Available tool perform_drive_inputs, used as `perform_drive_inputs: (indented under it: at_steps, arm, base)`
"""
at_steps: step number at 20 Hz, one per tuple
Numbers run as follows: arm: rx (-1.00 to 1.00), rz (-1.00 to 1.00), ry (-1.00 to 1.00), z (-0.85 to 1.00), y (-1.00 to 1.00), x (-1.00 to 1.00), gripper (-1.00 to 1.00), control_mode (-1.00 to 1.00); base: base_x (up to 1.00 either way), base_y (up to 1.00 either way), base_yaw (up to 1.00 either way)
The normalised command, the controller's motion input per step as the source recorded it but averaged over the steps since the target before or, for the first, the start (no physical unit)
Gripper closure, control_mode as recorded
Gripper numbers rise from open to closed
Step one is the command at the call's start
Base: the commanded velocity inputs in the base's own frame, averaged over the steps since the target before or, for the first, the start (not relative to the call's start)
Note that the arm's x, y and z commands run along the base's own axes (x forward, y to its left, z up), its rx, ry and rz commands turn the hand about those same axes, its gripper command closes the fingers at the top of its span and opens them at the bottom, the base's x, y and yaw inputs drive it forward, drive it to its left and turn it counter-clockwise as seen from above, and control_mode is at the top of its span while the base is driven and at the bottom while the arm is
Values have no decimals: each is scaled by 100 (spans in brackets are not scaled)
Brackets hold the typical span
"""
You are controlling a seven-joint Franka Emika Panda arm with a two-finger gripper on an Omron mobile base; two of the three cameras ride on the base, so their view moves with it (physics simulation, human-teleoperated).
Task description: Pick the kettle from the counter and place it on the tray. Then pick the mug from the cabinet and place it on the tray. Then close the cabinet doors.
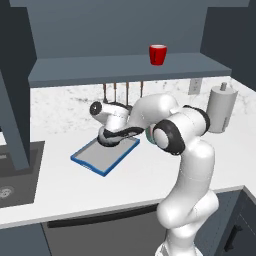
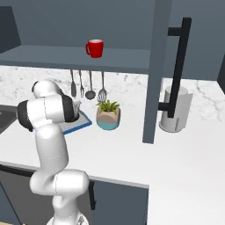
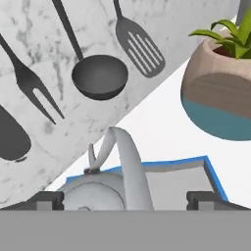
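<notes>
Our claw (image 3: 125,198) stands wide around the kettle (image 3: 105,188), low in the hand view, over the blue-rimmed tray (image 3: 196,164). If it rises carelessly, a fingertip may catch the handle and tip the kettle.

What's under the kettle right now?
The tray: its blue rim and grey surface show behind and beside the kettle in the hand view. Whether the kettle's base touches the tray is hidden, so contact cannot be told.

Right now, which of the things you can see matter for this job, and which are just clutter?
Job things: kettle, tray, red mug, cabinet shelf, cabinet door, counter.

Clutter: plant pot, hanging utensils, grey canister, sink.
</notes>
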Motion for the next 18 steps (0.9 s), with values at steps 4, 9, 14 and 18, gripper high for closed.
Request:
perform_drive_inputs:
  at_steps: [4, 9, 14, 18]
  arm:
    - [0, 11, 0, 19, 0, -49, -100, -100]
    - [2, 13, 0, 43, 0, -41, -100, -100]
    - [0, 21, -2, 49, -1, -48, -100, -100]
    - [0, 32, -2, 38, -11, -66, -100, -100]
  base:
    - [0, 0, 0]
    - [0, 0, 0]
    - [0, 0, 0]
    - [0, 0, 0]
